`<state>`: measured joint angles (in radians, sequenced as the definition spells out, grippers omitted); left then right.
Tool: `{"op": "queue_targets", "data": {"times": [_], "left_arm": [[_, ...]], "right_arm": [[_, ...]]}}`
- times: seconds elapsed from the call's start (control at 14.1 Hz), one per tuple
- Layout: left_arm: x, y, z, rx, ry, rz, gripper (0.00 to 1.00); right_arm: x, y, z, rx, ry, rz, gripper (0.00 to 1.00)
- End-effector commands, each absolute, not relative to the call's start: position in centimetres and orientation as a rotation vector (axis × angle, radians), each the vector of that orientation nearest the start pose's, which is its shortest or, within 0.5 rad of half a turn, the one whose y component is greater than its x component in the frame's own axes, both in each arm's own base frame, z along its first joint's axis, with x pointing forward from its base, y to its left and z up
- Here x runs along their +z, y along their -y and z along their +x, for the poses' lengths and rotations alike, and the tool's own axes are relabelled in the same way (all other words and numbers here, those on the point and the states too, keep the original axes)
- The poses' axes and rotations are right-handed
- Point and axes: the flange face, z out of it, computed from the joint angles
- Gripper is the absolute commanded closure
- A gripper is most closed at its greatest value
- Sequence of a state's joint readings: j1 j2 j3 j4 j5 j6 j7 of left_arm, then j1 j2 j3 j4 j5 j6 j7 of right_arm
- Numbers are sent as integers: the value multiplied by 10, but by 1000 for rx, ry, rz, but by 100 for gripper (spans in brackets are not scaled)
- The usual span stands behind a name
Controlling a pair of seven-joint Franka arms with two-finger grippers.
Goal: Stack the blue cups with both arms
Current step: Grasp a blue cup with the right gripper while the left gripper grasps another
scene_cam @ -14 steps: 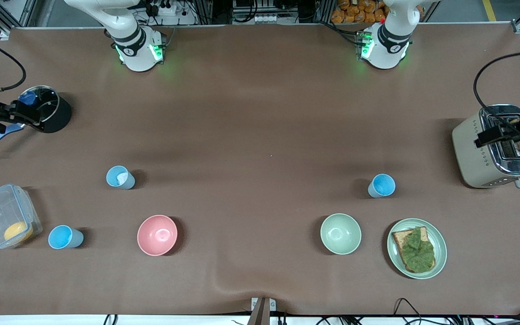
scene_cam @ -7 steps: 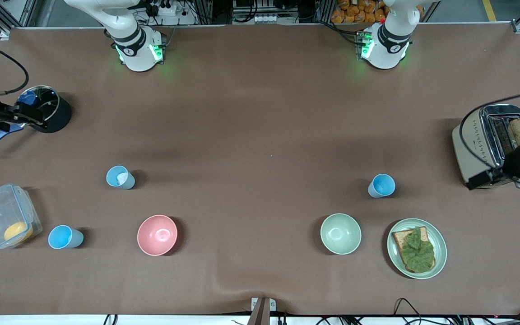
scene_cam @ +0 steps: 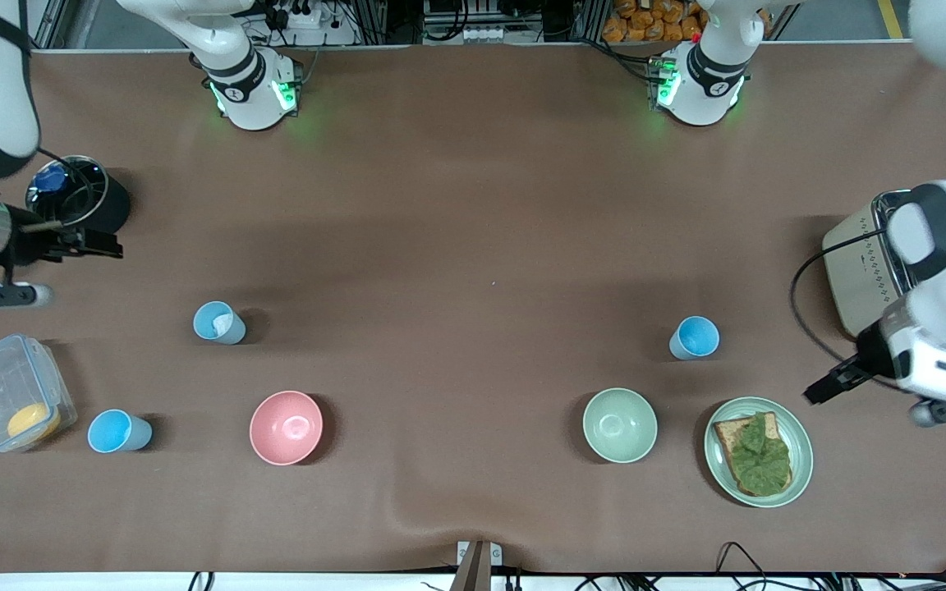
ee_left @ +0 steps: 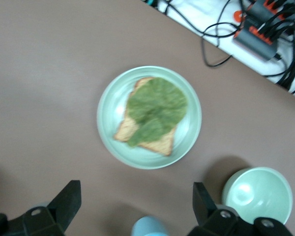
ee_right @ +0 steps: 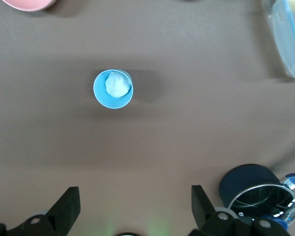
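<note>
The left pincer (ee_left: 132, 206) hangs with its fingers spread wide and nothing between them, over the table (scene_cam: 473, 205) near the toaster (scene_cam: 859, 275) at the left arm's end; its wrist view looks down on a pale green plate (ee_left: 149, 117) carrying a slice of toast under a lettuce leaf (ee_left: 156, 110), with a pale green bowl (ee_left: 257, 195) (bare inside) just beside it and the rim of a blue cup (ee_left: 150, 227) showing between the fingers. The right pincer (ee_right: 132, 206), likewise spread and holding nothing, is over the right arm's end beside a black pot (ee_right: 258, 191); its wrist view shows a whitish lump sitting inside the blue cup with the pale filling (ee_right: 113, 89), which the front view shows too. The front view alone takes in all three cups at once: that one, a bright blue cup (scene_cam: 118, 432) beside a clear lidded box (scene_cam: 9, 402) holding something orange, and the one near the plate, all upright, well apart, none stacked. Two bowls stand nearer the front camera, the green one and a pink bowl (scene_cam: 286, 428), also holding nothing.
</note>
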<state>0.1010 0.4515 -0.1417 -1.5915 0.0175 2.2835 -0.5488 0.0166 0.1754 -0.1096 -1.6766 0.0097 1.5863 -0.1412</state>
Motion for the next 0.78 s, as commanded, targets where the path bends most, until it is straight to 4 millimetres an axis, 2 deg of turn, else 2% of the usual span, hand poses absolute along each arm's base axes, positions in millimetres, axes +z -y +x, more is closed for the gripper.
{"op": "queue_targets", "data": {"times": [0.0,0.14,0.28,0.43,0.5,0.57,0.71], "left_arm": [[354,54,724,-500,1007,-3120,0],[331,97,728,-591,1155,-3110,0],[330,130,726,-646,1324,-3089,0],[323,160,713,-607,1341,-3077,0],[312,169,704,-560,1323,-3064,0],[307,169,693,-503,1254,-3036,0],[312,163,667,-338,1121,-2944,0]], "right_arm": [[443,56,590,402,58,-3070,0],[402,53,592,321,46,-3070,0],[366,50,595,255,15,-3046,0],[337,43,603,241,12,-3039,0],[320,38,607,246,20,-3041,0],[302,35,609,262,26,-3041,0],[274,33,610,297,41,-3033,0]]}}
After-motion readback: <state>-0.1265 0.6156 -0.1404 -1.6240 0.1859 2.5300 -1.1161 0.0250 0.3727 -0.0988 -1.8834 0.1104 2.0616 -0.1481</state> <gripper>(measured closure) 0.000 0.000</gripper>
